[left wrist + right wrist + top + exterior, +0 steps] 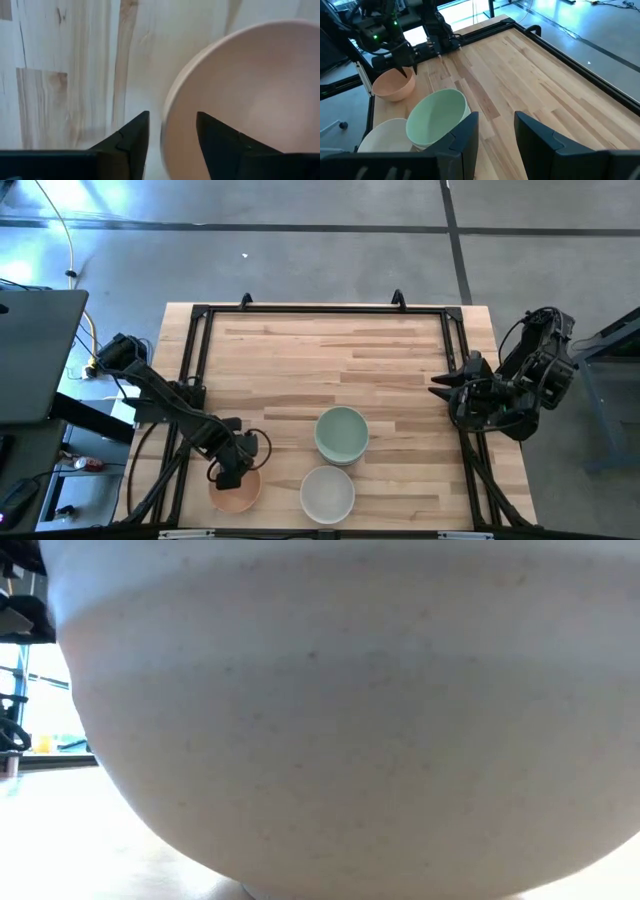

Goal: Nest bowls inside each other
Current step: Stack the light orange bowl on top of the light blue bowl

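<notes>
Three bowl groups sit on the wooden table (400, 360), placed relative to the mint green bowl (341, 433). It is smooth, pale, tilted, nested atop a white bowl. White bowl (327, 493) lies just beside it, toward the table's near edge. Peach-orange bowl (237, 488) sits well apart toward the left arm. Left gripper (231, 476): fingers parted, straddling the peach rim, not clamped. Right gripper (444, 387): parted, empty, at the table's right edge.

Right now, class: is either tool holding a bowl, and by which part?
No firm hold shows. The left tool straddles the peach bowl's rim, fingers apart. The right tool is open and empty.
</notes>
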